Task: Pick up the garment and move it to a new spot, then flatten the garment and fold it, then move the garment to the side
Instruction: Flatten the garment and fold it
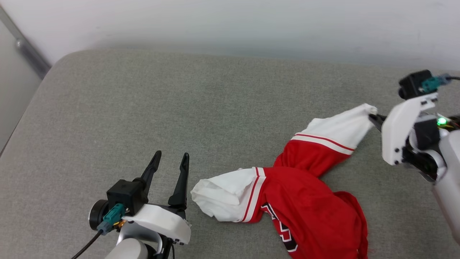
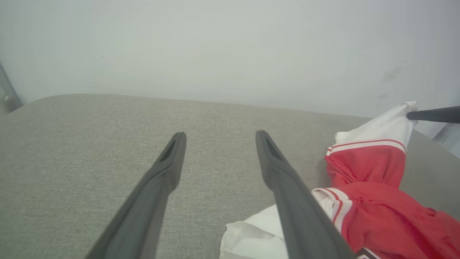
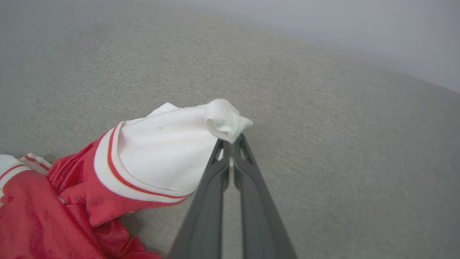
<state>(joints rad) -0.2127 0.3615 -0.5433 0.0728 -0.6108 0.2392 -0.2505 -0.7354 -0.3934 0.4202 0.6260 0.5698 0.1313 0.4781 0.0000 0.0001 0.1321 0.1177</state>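
The right gripper (image 3: 231, 142) has its two dark fingers pressed together on the tip of a white sleeve (image 3: 169, 151). A small wad of white cloth pokes out past the fingertips, and the sleeve end is raised off the surface. That sleeve belongs to the garment (image 1: 309, 201), a red jersey that lies crumpled on the right half of a grey upholstered cushion (image 1: 179, 93), toward its near side. The red body is twisted and runs out at the bottom of the head view, where part of the black, white-outlined lettering shows.

The left gripper (image 1: 170, 155) stands with its fingers spread wide and nothing between them. It is over the near left part of the cushion, just to the left of the second sleeve (image 1: 222, 198), which lies bunched on the weave. Neither finger touches that sleeve.

Bare grey weave runs from the garment to the cushion's rear edge and to its rounded rear left corner. A pale wall (image 1: 230, 25) rises right behind the rear edge. A slanted metal bar (image 1: 25, 48) stands past the left corner.
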